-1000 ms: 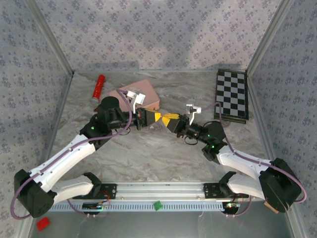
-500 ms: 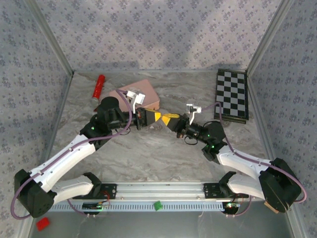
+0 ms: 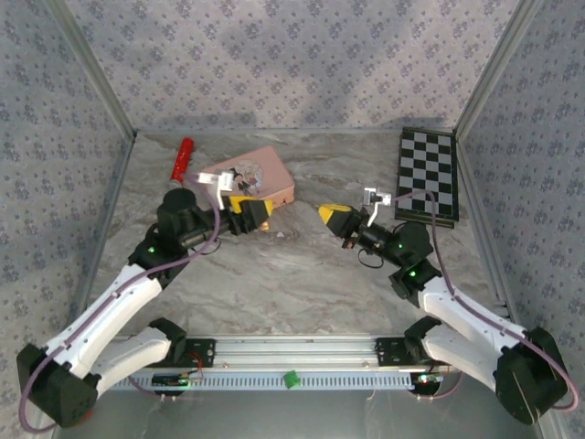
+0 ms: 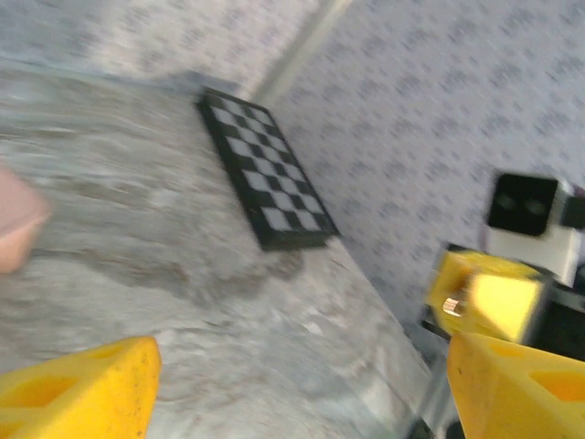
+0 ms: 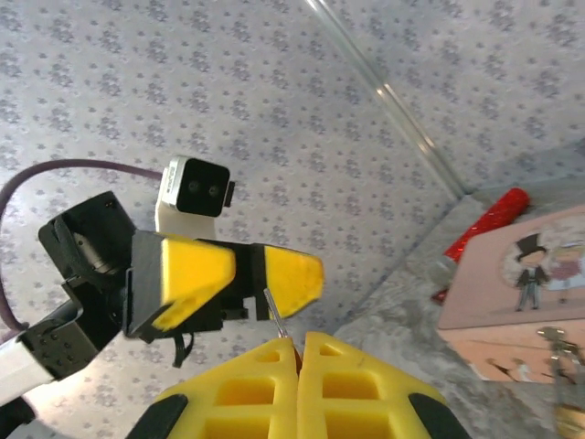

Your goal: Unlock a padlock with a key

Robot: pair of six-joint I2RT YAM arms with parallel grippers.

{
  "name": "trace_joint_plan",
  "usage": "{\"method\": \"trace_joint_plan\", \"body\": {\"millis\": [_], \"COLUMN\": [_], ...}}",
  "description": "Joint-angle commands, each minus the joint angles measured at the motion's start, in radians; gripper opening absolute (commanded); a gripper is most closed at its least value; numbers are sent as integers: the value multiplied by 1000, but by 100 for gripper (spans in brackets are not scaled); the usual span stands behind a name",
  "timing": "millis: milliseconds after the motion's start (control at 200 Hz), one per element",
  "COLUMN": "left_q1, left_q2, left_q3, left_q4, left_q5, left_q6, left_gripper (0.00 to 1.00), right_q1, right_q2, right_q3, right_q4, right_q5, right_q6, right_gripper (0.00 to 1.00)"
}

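My right gripper (image 5: 299, 340) is shut, and a thin silvery key shaft (image 5: 274, 315) sticks out between its tips. In the top view it (image 3: 327, 214) hovers mid-table, pointing left. My left gripper (image 4: 302, 375) is open with nothing between its yellow fingers (image 4: 78, 393). It (image 3: 254, 212) sits just in front of the pink tin (image 3: 260, 178), facing the right gripper (image 4: 484, 306), a gap apart. A small brass-gold thing (image 5: 571, 422), cut off by the frame edge below the tin, looks like the padlock. Silvery bits (image 5: 551, 340) lie just above it.
A red cylinder (image 3: 183, 160) lies at the back left beside the pink tin. A black-and-white chessboard (image 3: 427, 174) lies at the back right. Patterned walls close in the table on three sides, and the rail with the arm bases (image 3: 292, 352) runs along the near edge.
The two grippers, tip to tip mid-table before, have pulled apart. The left one drew back left towards the tin and now stands open. The right one backed off to the right, still shut.
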State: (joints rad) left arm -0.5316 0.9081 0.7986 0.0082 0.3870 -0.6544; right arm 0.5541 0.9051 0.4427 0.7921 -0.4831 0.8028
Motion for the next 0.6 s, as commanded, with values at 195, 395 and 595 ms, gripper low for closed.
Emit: {"method": "trace_joint_plan", "body": {"millis": [195, 395, 595], "left_q1": [63, -22, -19], "left_q2": [103, 236, 425], "left_q3": [-21, -17, -44], "left_q4": [-201, -224, -48], "left_q5": [-119, -260, -242], "left_q6": [-31, 25, 85], "left_gripper": [78, 78, 81], "right_q1": [-51, -45, -31], "right_q2": [-133, -142, -145], "right_q3": [-29, -81, -114], "right_q4": [-350, -350, -335], "right_q5": [29, 38, 53], "right_q6": [-53, -24, -20], "right_gripper": [0, 0, 0]}}
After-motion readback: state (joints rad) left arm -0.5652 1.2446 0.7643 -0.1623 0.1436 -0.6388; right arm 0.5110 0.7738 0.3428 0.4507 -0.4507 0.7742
